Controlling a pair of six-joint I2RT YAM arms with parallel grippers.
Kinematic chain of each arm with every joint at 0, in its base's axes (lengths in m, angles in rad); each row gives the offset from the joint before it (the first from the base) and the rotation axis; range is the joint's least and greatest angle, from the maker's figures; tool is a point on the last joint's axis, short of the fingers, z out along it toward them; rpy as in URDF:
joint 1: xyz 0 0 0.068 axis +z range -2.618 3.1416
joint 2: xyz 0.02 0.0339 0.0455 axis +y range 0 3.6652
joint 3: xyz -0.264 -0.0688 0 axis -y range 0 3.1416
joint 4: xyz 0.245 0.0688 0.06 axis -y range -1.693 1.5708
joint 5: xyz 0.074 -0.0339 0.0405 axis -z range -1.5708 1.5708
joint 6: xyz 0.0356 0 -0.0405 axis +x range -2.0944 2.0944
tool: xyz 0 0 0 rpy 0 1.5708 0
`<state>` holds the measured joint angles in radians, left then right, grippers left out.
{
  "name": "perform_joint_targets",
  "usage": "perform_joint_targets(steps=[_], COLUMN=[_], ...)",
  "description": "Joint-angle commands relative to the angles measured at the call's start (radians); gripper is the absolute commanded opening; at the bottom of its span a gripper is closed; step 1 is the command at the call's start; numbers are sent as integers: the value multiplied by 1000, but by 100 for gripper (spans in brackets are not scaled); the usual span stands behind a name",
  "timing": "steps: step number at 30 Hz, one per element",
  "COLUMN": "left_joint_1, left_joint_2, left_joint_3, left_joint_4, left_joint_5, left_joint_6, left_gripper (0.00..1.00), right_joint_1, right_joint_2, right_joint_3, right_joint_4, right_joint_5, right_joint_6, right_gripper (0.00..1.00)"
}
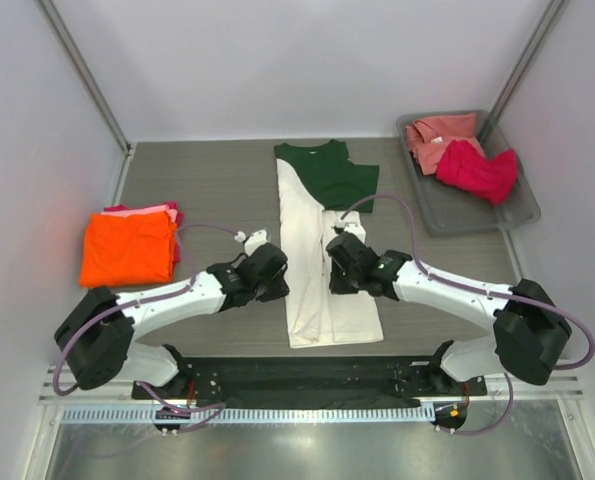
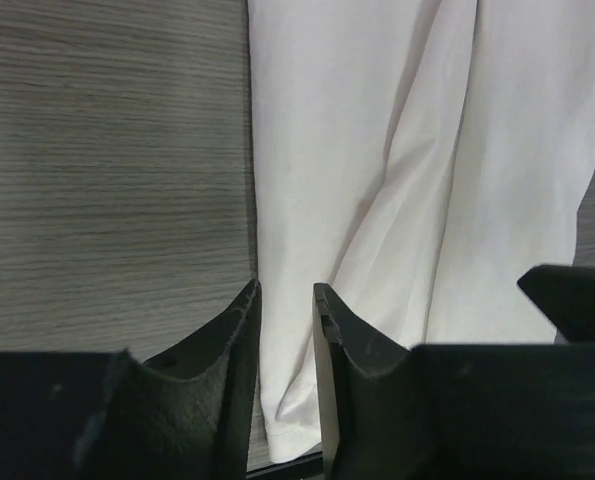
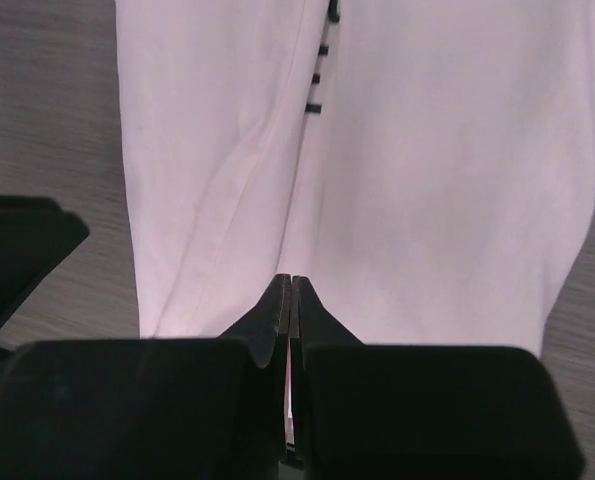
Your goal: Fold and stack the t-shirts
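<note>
The cream t-shirt [image 1: 322,270] with dark green sleeves lies folded into a long strip down the middle of the table, green end at the far side. My left gripper [image 1: 280,278] hovers low at the strip's left edge. In the left wrist view its fingers [image 2: 239,320] stand a narrow gap apart, straddling that edge of the cream cloth [image 2: 377,150]. My right gripper [image 1: 336,267] is over the strip's right half. In the right wrist view its tips [image 3: 291,281] meet above the pale cloth [image 3: 427,180], with no fold rising between them.
A folded orange t-shirt [image 1: 127,248] lies on a pink one [image 1: 167,211] at the left. A grey tray [image 1: 522,212] at the back right holds a salmon t-shirt [image 1: 437,135] and a crimson one [image 1: 477,170]. White walls enclose three sides of the table.
</note>
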<state>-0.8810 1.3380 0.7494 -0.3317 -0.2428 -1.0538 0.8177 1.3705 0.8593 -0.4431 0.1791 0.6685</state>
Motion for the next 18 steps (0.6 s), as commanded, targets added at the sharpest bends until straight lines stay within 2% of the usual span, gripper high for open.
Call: perform_joint_targets(steps=[1, 4, 7, 8, 13, 18], left_joint_1=[5, 5, 7, 5, 5, 4], left_joint_2=[49, 92, 98, 95, 66, 41], left_joint_3=[16, 2, -34, -51, -160, -229], left_joint_4=[111, 118, 134, 143, 216, 312], left_joint_5=[63, 80, 100, 121, 178, 240], left_joint_6=[43, 28, 9, 3, -52, -87], left_gripper=[27, 27, 34, 34, 32, 26], right_joint_1=[104, 187, 245, 280, 400, 449], right_joint_2=[-44, 5, 44, 48, 108, 148], right_joint_3=[-37, -37, -43, -46, -25, -23], right_joint_4=[89, 109, 145, 159, 182, 202], right_joint_5=[60, 72, 88, 92, 148, 160], right_joint_6=[153, 197, 241, 250, 296, 319], right_gripper=[1, 1, 11, 18, 37, 39])
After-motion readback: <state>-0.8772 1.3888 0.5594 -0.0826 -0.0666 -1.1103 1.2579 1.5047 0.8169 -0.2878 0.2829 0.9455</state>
